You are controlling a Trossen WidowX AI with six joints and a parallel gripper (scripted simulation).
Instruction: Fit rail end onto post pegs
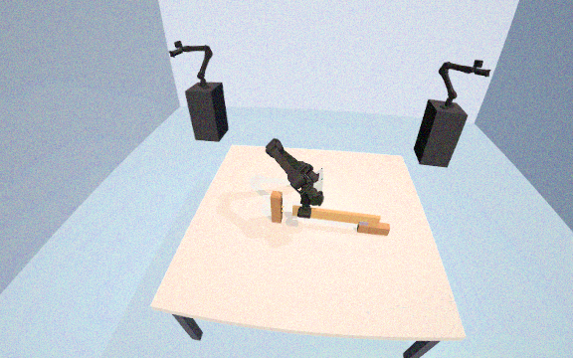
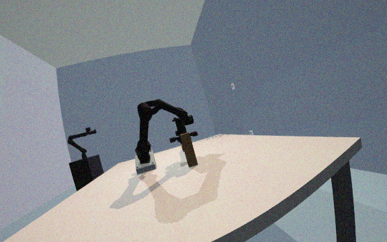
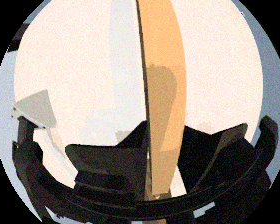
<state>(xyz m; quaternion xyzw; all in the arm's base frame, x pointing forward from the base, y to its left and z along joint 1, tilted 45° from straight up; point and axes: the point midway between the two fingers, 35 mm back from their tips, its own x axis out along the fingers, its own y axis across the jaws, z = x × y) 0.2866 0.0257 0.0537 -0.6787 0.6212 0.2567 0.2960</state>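
Observation:
The long light rail point(image 1: 343, 216) point(image 3: 163, 50) is off the table at its near end and looks roughly level. My gripper point(image 1: 304, 212) point(image 3: 155, 123) is shut on it close to that end. The upright post point(image 1: 277, 207) point(image 2: 189, 149) stands beyond the near end, with a small gap between them. The pegs point(image 1: 283, 209) show as tiny marks on the post's rail-facing side. The rail's far end is at the low footboard block point(image 1: 377, 229); how it sits in the bracket point(image 1: 363, 224) is too small to tell. The post hides the rail in the exterior view. The holes are not visible.
The arm's base point(image 2: 146, 166) stands on the table point(image 1: 311, 283) point(image 2: 264, 175), behind the rail in the top view. Two other arms on dark pedestals point(image 1: 207, 111) point(image 1: 441, 131) stand beyond the table. Shadows of the arm fall around the post.

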